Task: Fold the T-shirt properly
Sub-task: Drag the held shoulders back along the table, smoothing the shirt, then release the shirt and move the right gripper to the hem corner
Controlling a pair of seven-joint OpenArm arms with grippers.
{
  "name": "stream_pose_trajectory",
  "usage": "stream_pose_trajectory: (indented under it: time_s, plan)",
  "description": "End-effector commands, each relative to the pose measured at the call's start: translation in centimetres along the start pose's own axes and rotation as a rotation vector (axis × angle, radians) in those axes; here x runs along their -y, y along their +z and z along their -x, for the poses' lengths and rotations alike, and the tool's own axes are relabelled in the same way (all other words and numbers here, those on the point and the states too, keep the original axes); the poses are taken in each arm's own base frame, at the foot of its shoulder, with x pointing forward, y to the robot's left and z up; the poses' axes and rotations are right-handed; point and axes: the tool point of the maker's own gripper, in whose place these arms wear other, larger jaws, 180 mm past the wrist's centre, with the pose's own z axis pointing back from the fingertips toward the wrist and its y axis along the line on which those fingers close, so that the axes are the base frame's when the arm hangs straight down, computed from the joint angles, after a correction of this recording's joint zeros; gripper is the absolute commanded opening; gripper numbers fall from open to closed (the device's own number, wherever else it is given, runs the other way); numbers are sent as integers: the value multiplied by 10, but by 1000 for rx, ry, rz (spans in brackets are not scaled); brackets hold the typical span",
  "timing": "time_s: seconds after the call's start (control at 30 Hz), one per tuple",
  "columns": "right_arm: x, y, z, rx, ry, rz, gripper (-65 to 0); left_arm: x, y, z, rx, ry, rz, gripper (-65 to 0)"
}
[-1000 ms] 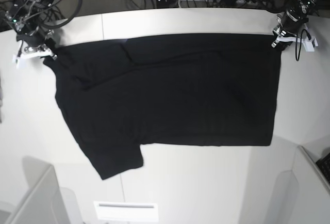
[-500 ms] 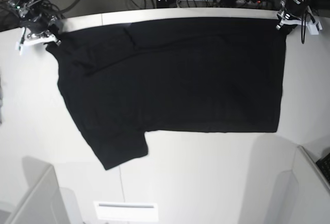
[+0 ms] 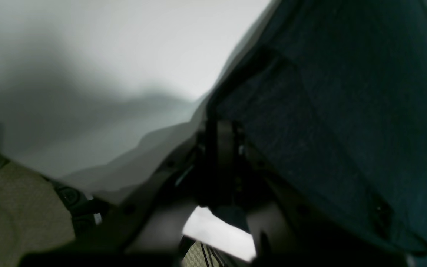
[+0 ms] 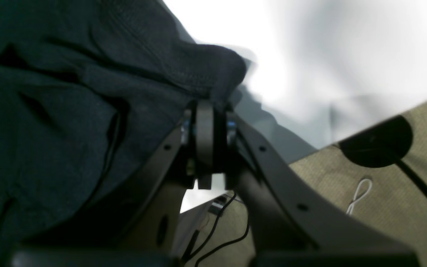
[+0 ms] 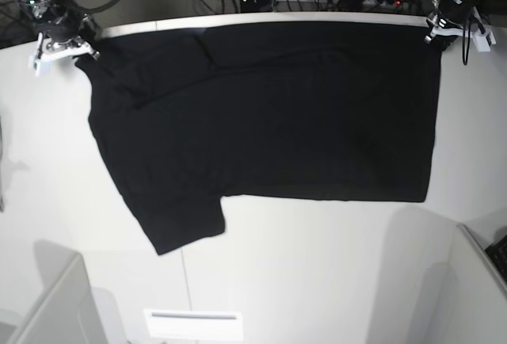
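So the shirt [image 5: 269,114] is lying spread out flat on the table [image 5: 333,273], plain black side up, no print showing. It's taking up most of the far half, with its top edge running right along the table's back rim. One sleeve [image 5: 178,229] is sticking out toward the near side; the other looks tucked or bunched up near the far-left corner, hard to tell exactly.

Both arms are pinching the two far corners. The right gripper [image 4: 206,111] is clamping its jaws tight on a wad of hem, and the left gripper [image 3: 222,128] is doing the same on its corner, cloth draping off to the side of it.

Progress-wise I'd say it's barely getting going: the shirt is being laid out and stretched, with just the far side folded over so far. Near sleeve in, near side over, then halving it are all left to do.
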Motion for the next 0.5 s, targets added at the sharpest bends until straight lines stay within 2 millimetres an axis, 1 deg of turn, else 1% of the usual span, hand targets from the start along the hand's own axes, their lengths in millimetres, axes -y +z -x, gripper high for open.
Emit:
stream_pose_trajectory:
  time_s: [0.0,0.17,0.2,0.23,0.3,0.33,0.37,0.4,0.43,0.47]
  plan:
    - [1,5,-10,34,18,4,-650,-9,5,-2,-7,-18,-35,-650]
    - [1,5,-10,32,17,3,-650,-12,7,-2,-3,-13,-42,-647]
    - [1,5,-10,32,17,3,-575,-12,7,-2,-3,-13,-42,-566]
    - [4,6,-9,32,14,10,-486,-12,7,-3,-2,-13,-43,-474]
    - [15,14,-15,66,-11,36,-332,-12,7,-3,-2,-14,-42,-314]
    - [20,18,-15,79,-33,48,-287,-12,7,-3,-1,-15,-42,-255]
    - [23,22,-16,98,-51,58,-264,-12,7,-3,0,-14,-43,-196]
    - [27,28,-21,122,-58,72,-264,-13,9,-7,10,-15,-45,-156]
    - [29,33,-25,140,-55,81,-272,-15,13,-13,31,-17,-53,-122]
    - [29,37,-28,151,-49,86,-281,-16,18,-21,58,-19,-60,-100]
